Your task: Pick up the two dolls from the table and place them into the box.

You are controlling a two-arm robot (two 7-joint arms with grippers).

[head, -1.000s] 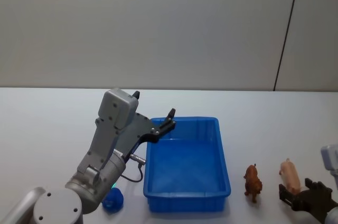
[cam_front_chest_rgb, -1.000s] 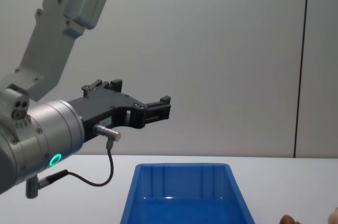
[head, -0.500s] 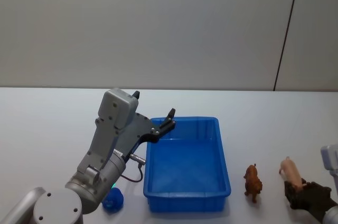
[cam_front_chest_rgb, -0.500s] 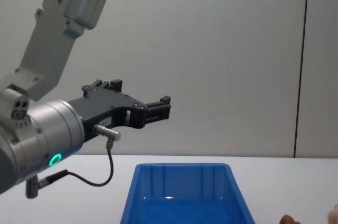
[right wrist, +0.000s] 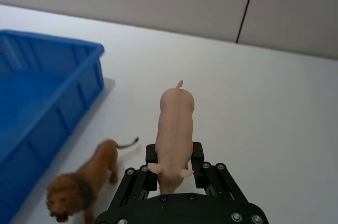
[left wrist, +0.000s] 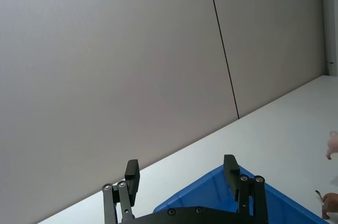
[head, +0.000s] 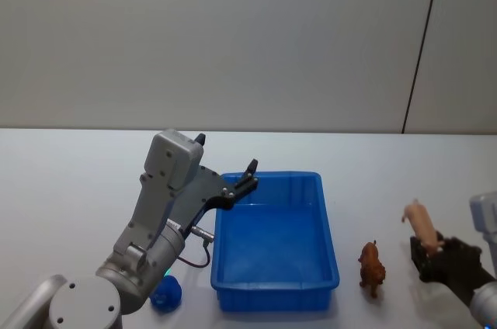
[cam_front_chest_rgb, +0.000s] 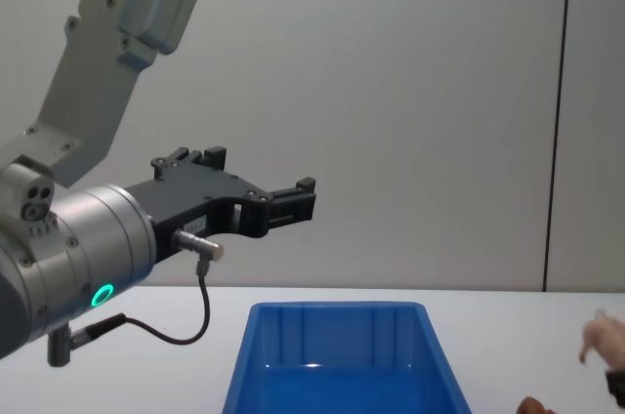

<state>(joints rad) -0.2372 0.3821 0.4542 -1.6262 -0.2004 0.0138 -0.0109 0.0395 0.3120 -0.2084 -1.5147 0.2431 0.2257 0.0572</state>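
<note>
While its left gripper [left wrist: 181,167] hangs idle over the far left corner of the blue box [head: 276,178], 2 fingers spread wide and holding nothing, the robot's right gripper [head: 429,247] is clamped on the pink doll [head: 420,220] at the near right of the table [head: 78,189]. The doll appears to be clear of the white surface. The jaws are drawn in narrow around the pig-shaped figure's head and shoulders, and its plump body and curled tail stick out beyond the fingertips, tilted away from the wrist.

The figure looks like a light, stiff moulded toy with a smooth, rounded skin. On that judgement the weight is no trouble, but a hold so far forward could let it swivel or slide between the pads. A grip across the flanks at mid-body would likely sit firmer.

The brown doll [head: 372,267], a lion, stands on the table between the box's right wall and the right gripper, touching neither. It has 4 thin legs and a slim tail, so its sides look like the safest place to take hold.
</note>
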